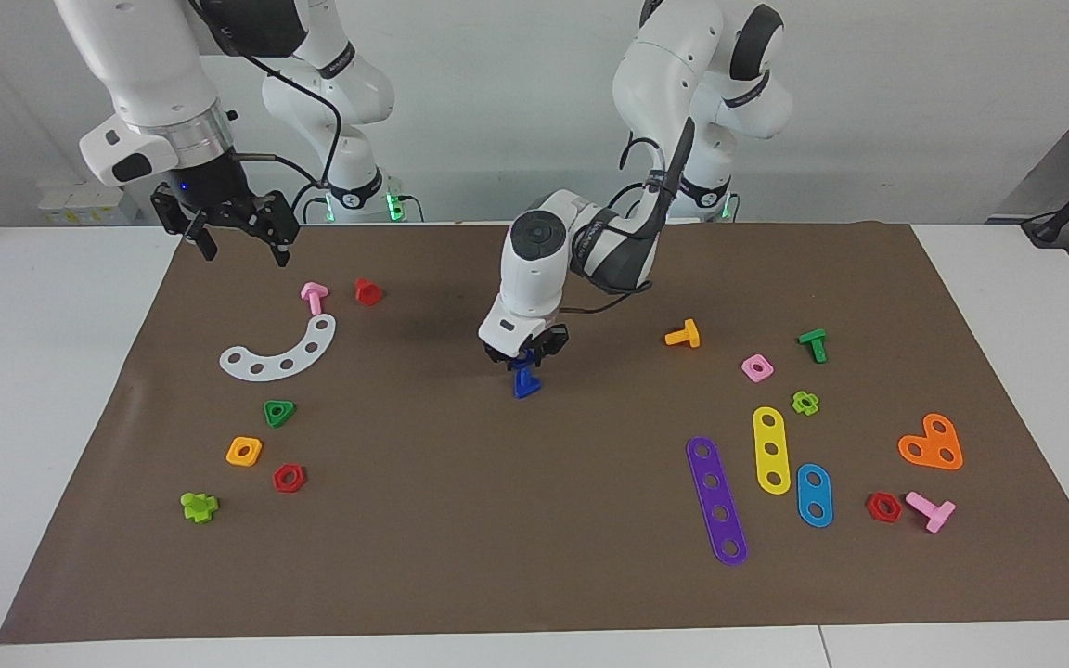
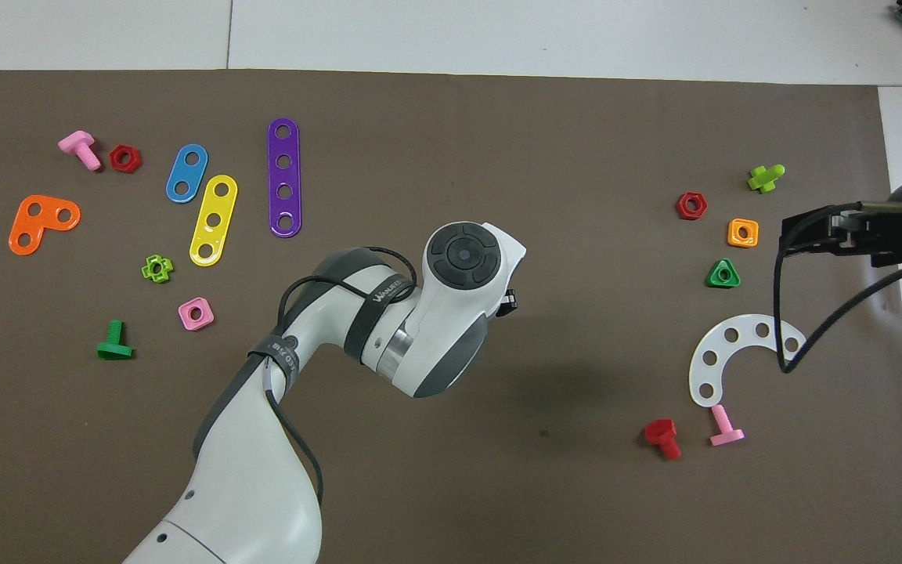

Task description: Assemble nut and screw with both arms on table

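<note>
Now I see the tabletop (image 1: 52, 390) under its brown mat (image 1: 534, 557). My left arm (image 2: 263, 462) reaches mid-mat; its left tool (image 1: 525, 357) is clenched on the dark-blue screw (image 1: 525, 382), whose triangular head touches the mat. From overhead the wrist hides both. My right tool (image 1: 236, 237) hangs released above the mat's edge by the orange nut. I cannot find the blue nut.

Screw (image 1: 525, 381) mid-mat under left claw (image 1: 527, 357); right claw (image 1: 239, 243) over mat's (image 1: 497, 557) right-arm end, midway front to back.

matt brown mat (image 1: 534, 557), glossy plastic screw (image 1: 525, 382)
</note>
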Robot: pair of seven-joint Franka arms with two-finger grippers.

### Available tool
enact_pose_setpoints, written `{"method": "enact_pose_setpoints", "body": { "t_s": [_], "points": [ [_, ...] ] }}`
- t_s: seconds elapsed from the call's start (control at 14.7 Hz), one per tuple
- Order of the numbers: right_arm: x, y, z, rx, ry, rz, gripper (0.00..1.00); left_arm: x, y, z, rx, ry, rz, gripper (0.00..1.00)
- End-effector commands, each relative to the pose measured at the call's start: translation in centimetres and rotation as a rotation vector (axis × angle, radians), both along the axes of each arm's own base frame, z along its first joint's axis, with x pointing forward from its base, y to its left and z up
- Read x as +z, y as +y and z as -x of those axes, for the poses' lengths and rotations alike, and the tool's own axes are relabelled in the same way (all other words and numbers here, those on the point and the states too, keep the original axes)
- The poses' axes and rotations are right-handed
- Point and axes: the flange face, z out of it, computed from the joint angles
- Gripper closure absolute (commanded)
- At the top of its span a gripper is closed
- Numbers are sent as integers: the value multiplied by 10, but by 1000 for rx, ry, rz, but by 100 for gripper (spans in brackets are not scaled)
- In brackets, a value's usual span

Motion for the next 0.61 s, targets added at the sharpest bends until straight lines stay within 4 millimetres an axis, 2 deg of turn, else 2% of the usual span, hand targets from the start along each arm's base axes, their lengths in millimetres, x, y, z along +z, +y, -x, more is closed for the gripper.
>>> {"method": "enact_pose_setpoints", "body": {
  "t_s": [0.0,0.27,0.55],
  "points": [
    [1,-1,6,34,-12,16,0,-9,-6,-1,15,-1,5,100],
    [2,-1,6,34,-13,13,0,11,-5,-12,8,69,-48,100],
    [1,-4,6,23,-11,9,0,30,0,-37,35,73,-35,100]
  ]
}}
